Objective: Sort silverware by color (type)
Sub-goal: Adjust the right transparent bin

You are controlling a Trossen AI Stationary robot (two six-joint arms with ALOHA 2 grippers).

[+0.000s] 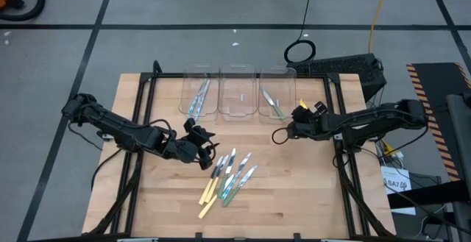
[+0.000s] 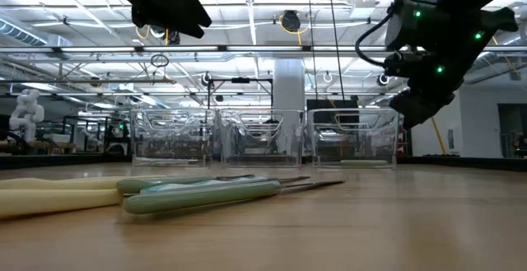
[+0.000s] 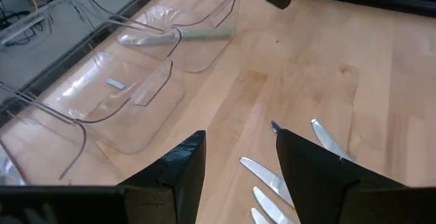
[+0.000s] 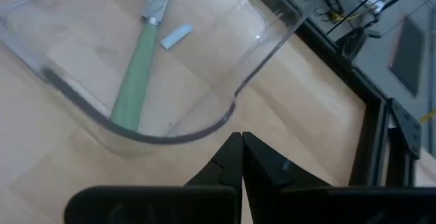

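Several pieces of silverware (image 1: 228,177) with blue, green and pale yellow handles lie flat in a loose pile on the wooden table, seen close up in the low view (image 2: 202,192). Their silvery heads (image 3: 264,178) point toward the far edge. My left gripper (image 1: 209,154) hangs part open high above the table, touching nothing. My right gripper (image 1: 301,112) is shut and empty (image 4: 242,150), at the near wall of the right bin (image 1: 277,101). That bin holds a green-handled knife (image 4: 138,74). The left bin (image 1: 200,95) holds blue-handled pieces.
Three clear plastic bins stand in a row at the table's far side, with the middle bin (image 1: 238,95) between the two filled ones. A black frame (image 1: 340,124) runs along the table's right edge, with cables and equipment beyond it. Bare wood lies near the front edge.
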